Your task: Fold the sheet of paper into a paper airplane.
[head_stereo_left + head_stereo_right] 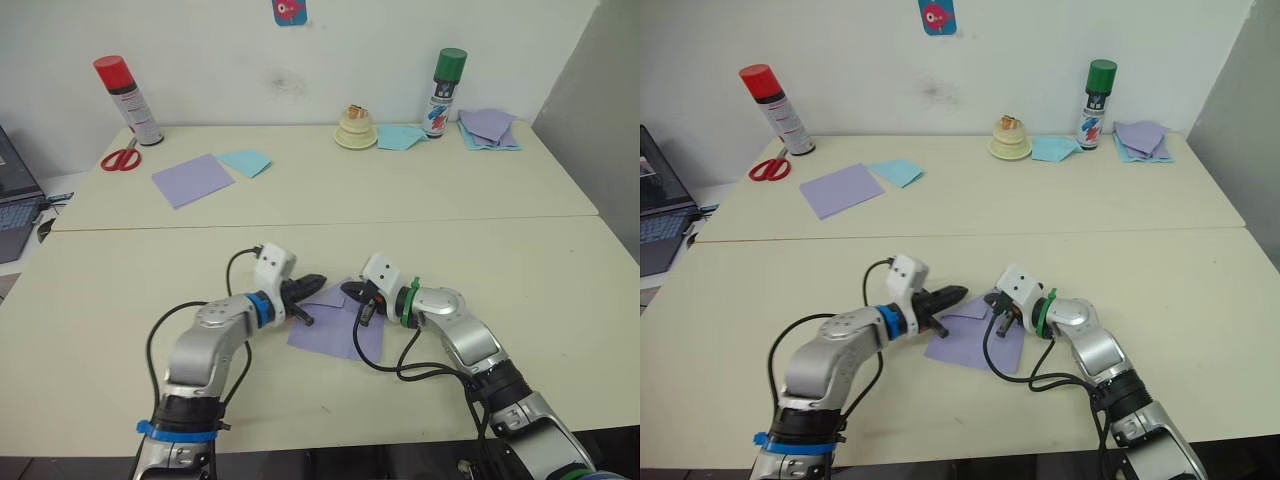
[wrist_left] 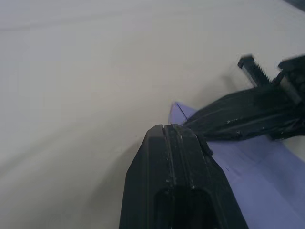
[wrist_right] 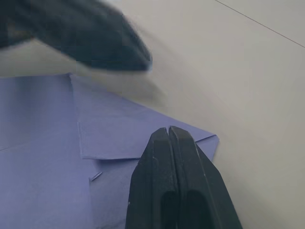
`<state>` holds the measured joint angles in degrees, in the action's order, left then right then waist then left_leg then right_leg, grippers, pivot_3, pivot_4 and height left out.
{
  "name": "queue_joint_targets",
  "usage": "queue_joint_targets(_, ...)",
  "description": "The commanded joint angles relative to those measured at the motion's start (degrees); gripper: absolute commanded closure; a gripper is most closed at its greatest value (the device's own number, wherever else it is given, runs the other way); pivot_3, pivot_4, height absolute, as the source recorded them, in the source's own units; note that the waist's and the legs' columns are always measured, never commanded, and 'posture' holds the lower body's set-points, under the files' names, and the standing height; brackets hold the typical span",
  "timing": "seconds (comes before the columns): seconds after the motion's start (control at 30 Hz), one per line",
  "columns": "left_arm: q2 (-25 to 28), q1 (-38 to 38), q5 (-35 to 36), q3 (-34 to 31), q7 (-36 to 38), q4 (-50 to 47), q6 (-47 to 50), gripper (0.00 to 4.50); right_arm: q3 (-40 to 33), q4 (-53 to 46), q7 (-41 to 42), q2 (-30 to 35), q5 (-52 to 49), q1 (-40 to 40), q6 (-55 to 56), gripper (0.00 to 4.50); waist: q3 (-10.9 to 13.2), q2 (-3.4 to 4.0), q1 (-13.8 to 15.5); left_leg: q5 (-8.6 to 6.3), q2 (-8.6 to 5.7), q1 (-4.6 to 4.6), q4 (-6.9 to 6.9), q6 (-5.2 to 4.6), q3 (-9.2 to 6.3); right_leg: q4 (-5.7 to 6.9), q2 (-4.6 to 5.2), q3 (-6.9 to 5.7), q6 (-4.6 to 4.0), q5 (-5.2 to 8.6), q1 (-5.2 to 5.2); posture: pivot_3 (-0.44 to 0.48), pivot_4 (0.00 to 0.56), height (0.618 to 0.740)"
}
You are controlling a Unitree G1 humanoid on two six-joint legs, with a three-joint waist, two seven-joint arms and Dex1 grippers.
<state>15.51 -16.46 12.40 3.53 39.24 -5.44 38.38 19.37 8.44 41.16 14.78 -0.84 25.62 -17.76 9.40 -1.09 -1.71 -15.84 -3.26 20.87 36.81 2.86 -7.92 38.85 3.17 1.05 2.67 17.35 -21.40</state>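
Overlapping folded flaps on the sheet of paper [image 3: 119, 133]

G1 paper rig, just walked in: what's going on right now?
The robot is partway through folding the sheet of paper on the near table. Both grippers meet at its far edge: the left gripper and the right gripper are both shut, the right one's fingertips pressing down on the paper and the left one moving just above it. One corner flap is already folded over, as the right wrist view shows. It is no plane yet.
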Motion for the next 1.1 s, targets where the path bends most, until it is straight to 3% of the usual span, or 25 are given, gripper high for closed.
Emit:
queue_joint_targets(0.03, 1.2, -0.3, -2.9, 2.7, -1.6, 3.5, -3.5, 4.48, 1.6, 0.0, 0.6, 0.6, 1.0, -1.8, -1.2, 4.5, 0.0, 0.0, 0.0, 0.0, 0.0, 0.0, -0.01, 0.0, 0.0, 0.0, 0.0, 0.01, 0.0, 0.0, -0.01, 0.0, 0.15, 0.74)
queue_joint_targets(0.23, 2.9, 2.0, -3.5, 1.7, -4.7, 7.7, -4.3, 4.48, 1.9, -0.3, 0.3, 0.6, 1.4, -2.0, -1.2, 4.5, -0.2, 0.1, -0.1, -0.03, 0.04, -0.08, 0.0, -0.06, -0.01, 0.02, 0.02, 0.01, 0.0, 0.0, 0.05, 0.0, 0.15, 0.74)
queue_joint_targets(0.53, 5.7, 10.1, 3.3, -5.3, -7.0, -4.8, 3.2, 4.48, 2.5, 0.8, 0.3, 0.2, 1.4, -1.4, -0.7, 4.5, -0.3, 0.19, -1.0, -0.03, 0.23, -0.2, -0.07, -0.06, 0.02, 0.05, -0.03, 0.06, -0.06, -0.04, 0.05, 0.0, 0.15, 0.74)
queue_joint_targets(0.67, 3.9, 8.2, 9.1, -8.7, -7.4, -9.7, 4.5, 4.48, 2.6, 1.2, 0.6, 0.1, 1.3, -1.1, -0.5, 4.5, -0.3, 0.18, -1.0, -0.03, 0.23, -0.16, -0.09, -0.06, 0.01, 0.04, -0.02, 0.03, -0.06, -0.04, 0.04, 0.0, 0.15, 0.74)
queue_joint_targets(0.87, 3.9, 2.6, 9.1, -5.2, -7.0, -9.6, 3.8, 4.48, 2.5, 1.6, 0.6, -0.5, 1.0, -0.7, -0.1, 4.5, -0.2, 0.16, -0.4, -0.03, 0.15, -0.09, -0.04, -0.05, 0.01, 0.03, -0.02, -0.01, -0.06, -0.04, 0.03, 0.0, 0.15, 0.74)
queue_joint_targets(1.1, 7.0, 0.7, 1.2, 5.2, -6.1, -2.4, 0.1, 4.48, 0.7, 0.9, -1.3, -2.6, 0.1, 0.0, -0.3, 4.5, -0.2, 0.16, -0.5, 0.0, 0.17, -0.08, -0.1, 0.01, 0.05, 0.03, -0.02, 0.07, -0.07, -0.04, -0.06, 0.0, 0.15, 0.74)
